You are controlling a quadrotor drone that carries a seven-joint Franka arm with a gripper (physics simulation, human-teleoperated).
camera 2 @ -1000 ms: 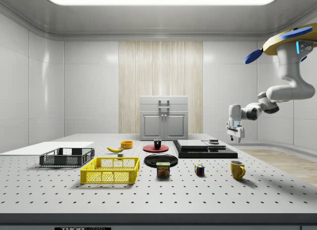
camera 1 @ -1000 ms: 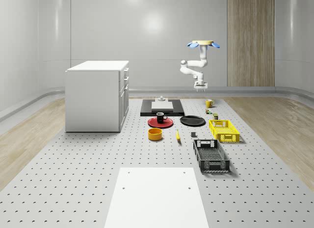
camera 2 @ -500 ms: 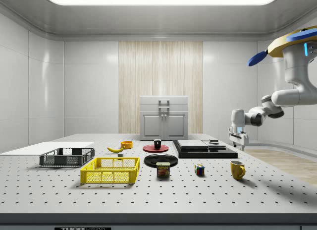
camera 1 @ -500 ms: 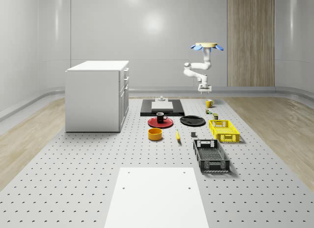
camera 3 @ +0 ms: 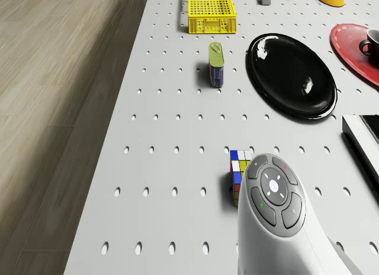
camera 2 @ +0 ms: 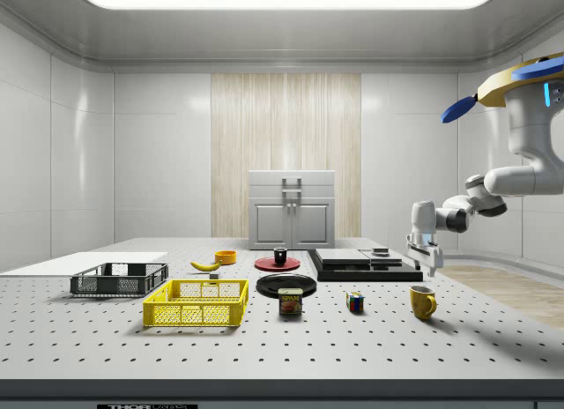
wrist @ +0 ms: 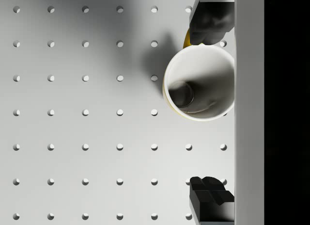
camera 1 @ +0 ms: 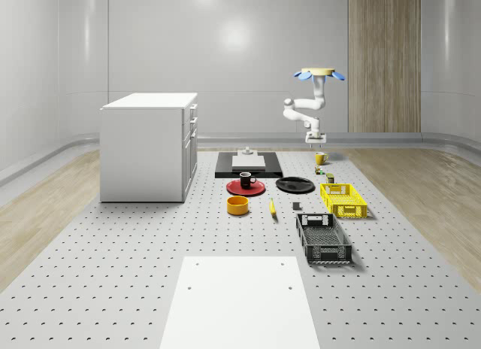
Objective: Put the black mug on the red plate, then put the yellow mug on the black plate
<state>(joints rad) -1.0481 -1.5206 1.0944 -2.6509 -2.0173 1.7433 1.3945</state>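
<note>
The black mug (camera 1: 246,179) stands upright on the red plate (camera 1: 234,189) near the table's middle. The black plate (camera 1: 294,185) lies bare just to its right in the whole-scene view. The yellow mug (camera 1: 320,158) stands upright on the table at the far right, with its white inside (wrist: 198,82) facing the wrist camera. The drone (camera 1: 319,73) hovers above it. My gripper (camera 2: 426,259) hangs open a little above the yellow mug (camera 2: 422,301). In the wrist view my gripper (wrist: 210,110) has one dark fingertip (wrist: 210,28) at the mug's rim and the other apart from it.
A colour cube (camera 3: 240,162) and a tin can (camera 3: 217,63) stand between the yellow mug and the black plate (camera 3: 290,73). A black slab (camera 1: 249,165), a yellow crate (camera 1: 343,199), a black crate (camera 1: 323,238), an orange bowl (camera 1: 238,204) and a white cabinet (camera 1: 149,146) also stand on the table.
The drone and arm have shifted towards the whole-scene view's right, and the gripper has come lower, from beside the black slab to just above the yellow mug.
</note>
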